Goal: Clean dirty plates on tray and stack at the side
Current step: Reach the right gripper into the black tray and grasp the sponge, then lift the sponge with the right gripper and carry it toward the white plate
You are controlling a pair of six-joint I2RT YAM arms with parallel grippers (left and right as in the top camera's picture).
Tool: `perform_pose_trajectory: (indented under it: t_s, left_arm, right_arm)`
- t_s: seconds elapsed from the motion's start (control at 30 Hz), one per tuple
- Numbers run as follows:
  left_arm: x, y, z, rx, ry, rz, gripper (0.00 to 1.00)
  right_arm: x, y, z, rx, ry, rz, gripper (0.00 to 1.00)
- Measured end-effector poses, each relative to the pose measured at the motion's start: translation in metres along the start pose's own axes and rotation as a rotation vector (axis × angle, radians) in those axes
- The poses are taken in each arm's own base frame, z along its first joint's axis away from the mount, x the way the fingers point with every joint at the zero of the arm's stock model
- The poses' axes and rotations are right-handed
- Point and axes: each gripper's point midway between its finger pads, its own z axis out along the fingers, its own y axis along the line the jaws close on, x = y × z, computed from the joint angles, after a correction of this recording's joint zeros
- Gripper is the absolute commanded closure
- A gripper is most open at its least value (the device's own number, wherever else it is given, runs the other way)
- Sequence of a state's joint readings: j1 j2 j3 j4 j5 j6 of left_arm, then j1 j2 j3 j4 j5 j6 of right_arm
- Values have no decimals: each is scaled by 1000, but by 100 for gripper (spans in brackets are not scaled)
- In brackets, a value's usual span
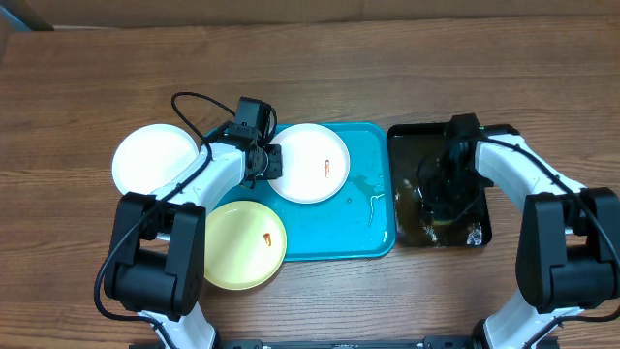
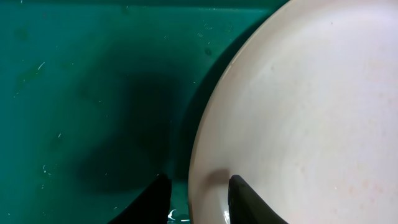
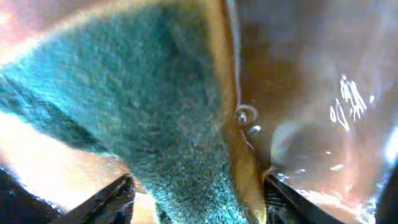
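Note:
A white plate (image 1: 312, 165) with an orange-brown smear lies at the back left of the turquoise tray (image 1: 368, 228). My left gripper (image 1: 270, 163) is partly open around its left rim; in the left wrist view the fingers (image 2: 199, 202) straddle the plate's edge (image 2: 298, 112). A pale yellow-green plate (image 1: 242, 247) with a smear overlaps the tray's front left corner. A second white plate (image 1: 155, 160) lies on the table left of the tray. My right gripper (image 1: 448, 192) is down in the black tray (image 1: 407, 145), open around a green and yellow sponge (image 3: 168, 118).
The black tray holds brownish water (image 3: 311, 74) and stands right against the turquoise tray's right side. Water streaks (image 1: 373, 199) lie on the turquoise tray's right half. The wooden table (image 1: 387, 68) stretches behind both trays.

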State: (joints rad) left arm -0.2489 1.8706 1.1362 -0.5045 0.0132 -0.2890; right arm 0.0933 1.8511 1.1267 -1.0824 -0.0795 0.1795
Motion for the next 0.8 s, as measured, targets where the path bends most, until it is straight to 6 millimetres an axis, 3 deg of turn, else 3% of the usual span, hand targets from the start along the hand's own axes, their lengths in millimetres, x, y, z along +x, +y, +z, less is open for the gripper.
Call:
perform_pose_trajectory:
  t_s: [0.2, 0.27, 0.3, 0.33, 0.37, 0.4, 0.43, 0.5, 0.53, 0.7, 0.73, 0.8]
  left_arm:
    - [0, 0, 0, 0, 0, 0, 67]
    - [0, 0, 0, 0, 0, 0, 67]
    - [0, 0, 0, 0, 0, 0, 67]
    - [0, 0, 0, 0, 0, 0, 67]
    - [0, 0, 0, 0, 0, 0, 67]
    - [0, 0, 0, 0, 0, 0, 67]
    - [0, 0, 0, 0, 0, 0, 67]
    - [0, 0, 0, 0, 0, 0, 67]
    - [0, 0, 0, 0, 0, 0, 66]
    - [0, 0, 0, 0, 1, 0, 64]
    - [0, 0, 0, 0, 0, 0, 64]
    - [0, 0, 0, 0, 0, 0, 64]
  right_arm:
    - [-32, 3, -7, 0, -128, -7, 29]
    - [-39, 4, -8, -3, -154, -8, 34]
    - [-41, 5, -8, -5, -166, -9, 46]
    - [-44, 5, -9, -7, -178, -10, 76]
    - [-46, 6, -9, -9, -187, -8, 89]
    - [-49, 6, -9, -10, -198, -14, 91]
    - [-52, 7, -10, -11, -211, -14, 88]
    - [-55, 7, -10, -14, -225, -14, 35]
    - [-55, 7, -9, -13, -223, -10, 30]
    - [-42, 3, -5, 3, -170, -9, 37]
    - [-38, 2, -4, 7, -157, -10, 43]
    - [-36, 1, -3, 10, -147, -15, 67]
